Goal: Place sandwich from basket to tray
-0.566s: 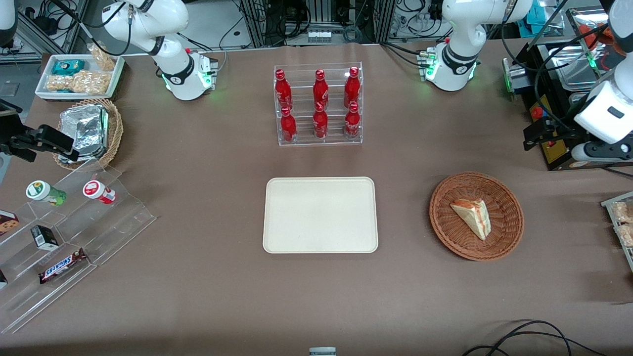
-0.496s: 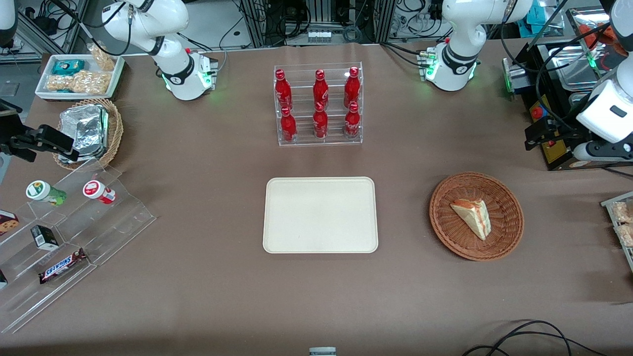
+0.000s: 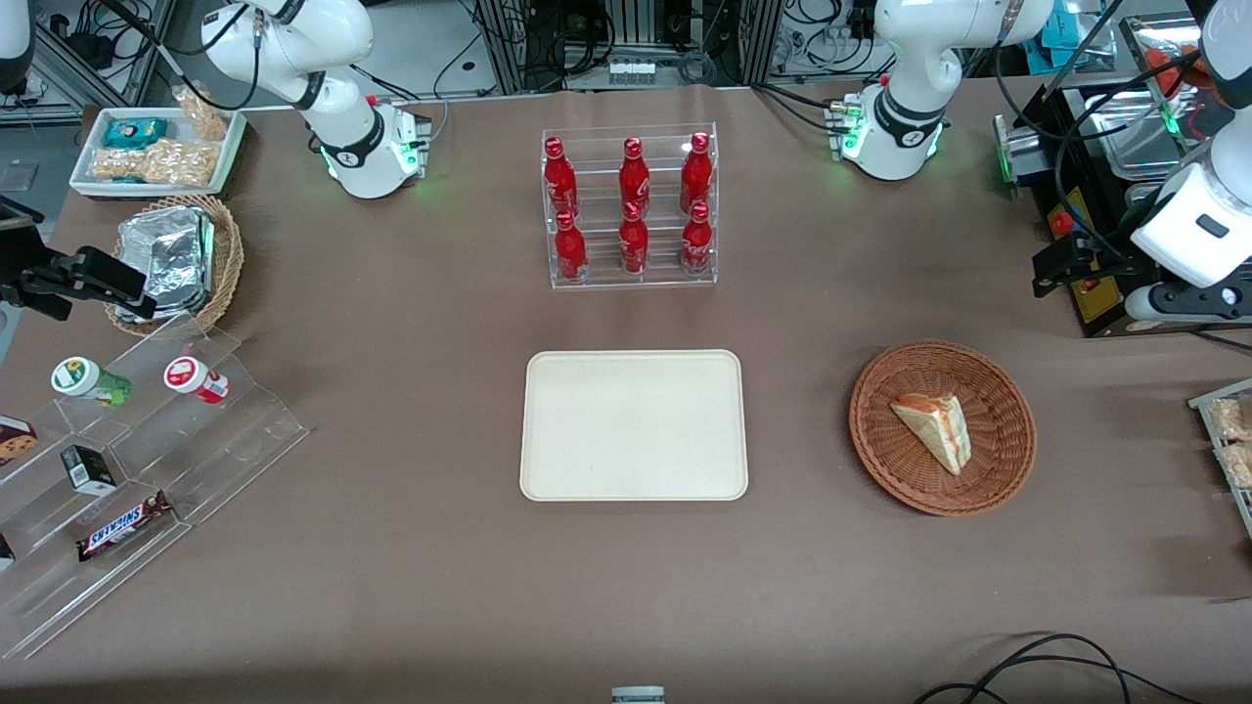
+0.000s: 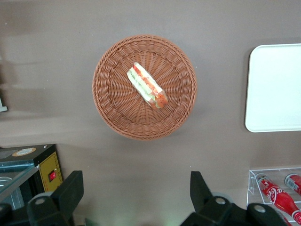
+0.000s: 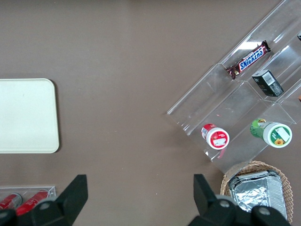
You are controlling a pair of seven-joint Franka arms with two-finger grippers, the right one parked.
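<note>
A brown-covered table point(image 3: 391, 548) fills the front view, w/ cables and lab gear along the upper edge. At centre frame a cream tray point(image 3: 634, 425) is laid flat, nothing on it. Toward the working arm's end, mid-right of frame, a reddish-brown wicker basket point(image 3: 942, 426) is seen, well apart from the tray; the sandwich point(image 3: 936, 428) is lying inside it, approx. at its middle, striped filling shown in the wrist view point(image 4: 147, 85). The gripper point(image 3: 1061, 266) is held at the right edge of frame, above the table, farther from the front camera than the basket. Its fingers point(image 4: 71, 190) are spread wide in the wrist view; nothing is gripped. A clear rack of red bottles point(image 3: 631, 205) is set above the tray in frame.
</note>
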